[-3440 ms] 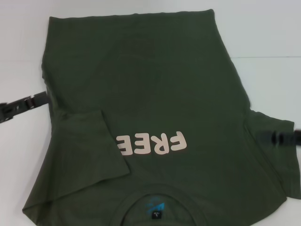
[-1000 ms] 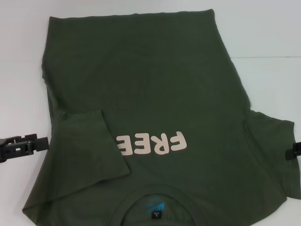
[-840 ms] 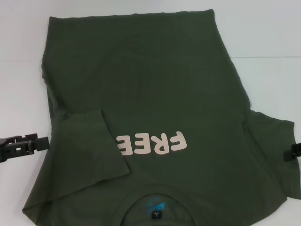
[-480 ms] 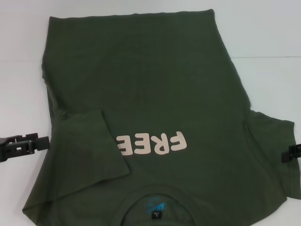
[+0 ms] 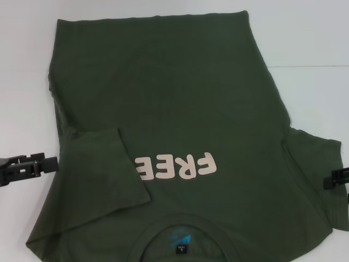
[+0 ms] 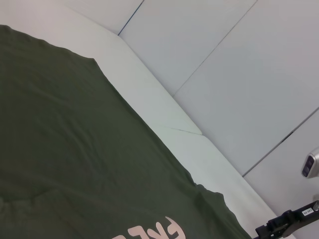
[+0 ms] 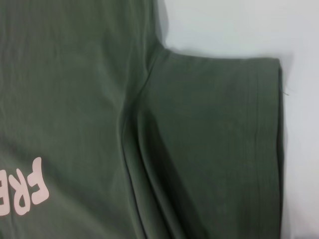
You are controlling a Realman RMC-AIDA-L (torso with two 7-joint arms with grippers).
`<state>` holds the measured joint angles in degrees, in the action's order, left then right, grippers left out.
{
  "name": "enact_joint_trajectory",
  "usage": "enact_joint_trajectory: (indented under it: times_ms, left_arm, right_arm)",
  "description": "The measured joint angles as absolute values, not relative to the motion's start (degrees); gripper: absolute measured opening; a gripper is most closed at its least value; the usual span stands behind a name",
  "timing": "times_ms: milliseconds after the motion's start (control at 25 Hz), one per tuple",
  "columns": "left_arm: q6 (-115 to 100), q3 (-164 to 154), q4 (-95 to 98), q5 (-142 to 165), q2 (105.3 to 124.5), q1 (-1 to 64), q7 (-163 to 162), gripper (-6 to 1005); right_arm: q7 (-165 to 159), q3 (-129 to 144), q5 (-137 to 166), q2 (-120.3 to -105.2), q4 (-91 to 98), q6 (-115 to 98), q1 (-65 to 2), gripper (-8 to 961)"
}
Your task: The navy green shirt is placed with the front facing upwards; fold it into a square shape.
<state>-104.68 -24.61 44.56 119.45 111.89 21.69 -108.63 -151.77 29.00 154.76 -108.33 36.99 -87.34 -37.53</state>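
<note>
A: While the navy green shirt [image 5: 180, 136] is spread face-up on the white table [image 5: 316, 38], collar nearest the robot, where are the grippers found?

B: The left gripper [image 5: 38, 165] is seen just beside the folded sleeve, the right gripper [image 5: 335, 178] at the unfolded one; finger states cannot be told. "FREE" [image 5: 175, 166] is legible.

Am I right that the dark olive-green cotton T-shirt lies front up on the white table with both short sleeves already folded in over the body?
Not quite: only one is. On the dark olive-green cotton T-shirt, the head view shows the left-side sleeve folded over the body, while the right-side sleeve lies spread out on the white table.
</note>
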Motion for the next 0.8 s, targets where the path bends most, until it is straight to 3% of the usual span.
enact_joint_trajectory:
  times_ms: [800]
  left_arm:
    - [-104.7, -24.5, 44.7, 119.1, 111.89, 21.7, -108.6, 907]
  right_arm:
    - [-151.1, 28.6, 154.1, -109.06, 36.3, -85.9, -38.0, 880]
